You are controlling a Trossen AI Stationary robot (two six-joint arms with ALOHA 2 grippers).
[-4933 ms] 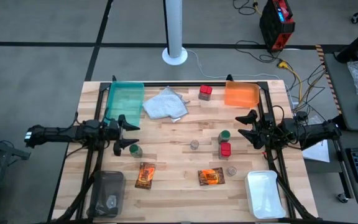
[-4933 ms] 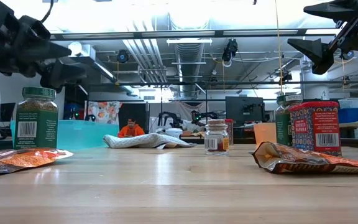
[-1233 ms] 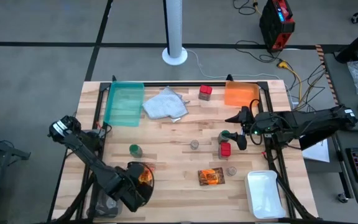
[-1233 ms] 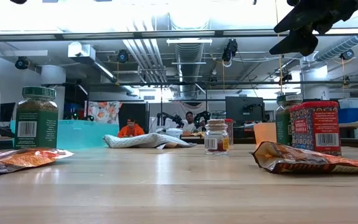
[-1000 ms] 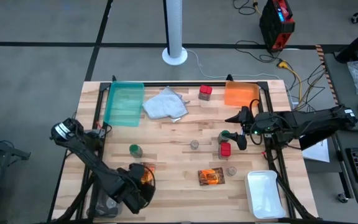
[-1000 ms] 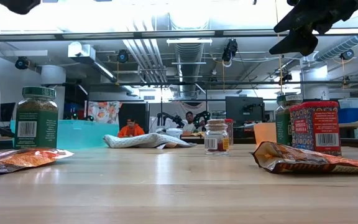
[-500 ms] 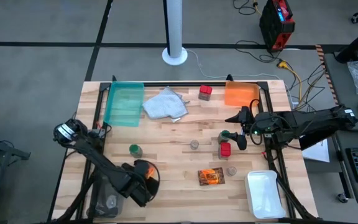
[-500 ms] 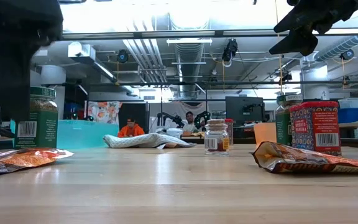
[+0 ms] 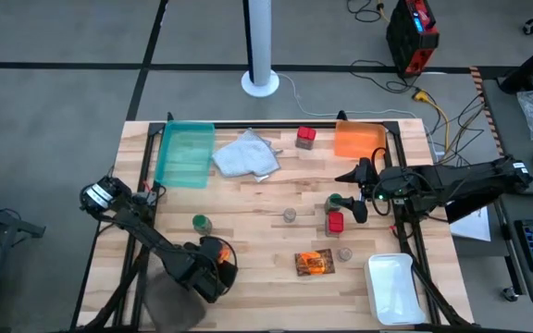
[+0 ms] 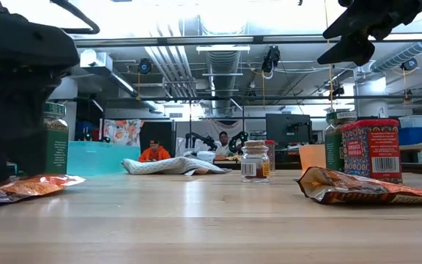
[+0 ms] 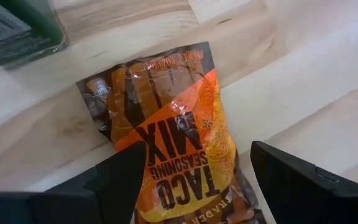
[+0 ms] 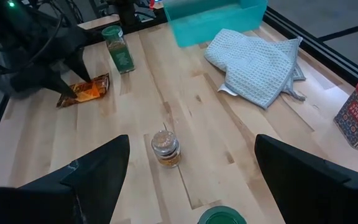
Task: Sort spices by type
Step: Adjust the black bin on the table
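I count two green jars [image 9: 201, 223] [image 9: 335, 201], two red boxes [image 9: 305, 138] [image 9: 335, 222], two grey jars [image 9: 290, 215] [image 9: 344, 252] and two packets [image 11: 179, 149] [image 9: 314, 263]. Four trays on the worktop: teal tray [image 9: 185, 153] at the far-left corner, orange tray [image 9: 359, 141] far-right, white tray [image 9: 396, 287] near-right, dark grey see-through tray near-left. One cloth [image 9: 246, 154] by the far edge.

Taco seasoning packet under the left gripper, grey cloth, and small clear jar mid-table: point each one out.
taco seasoning packet [image 11: 178, 146], left wrist view, on its orange printed front.
grey cloth [image 9: 245, 155], high view, on its middle folds.
small clear jar [image 12: 166, 148], right wrist view, on its glass body.
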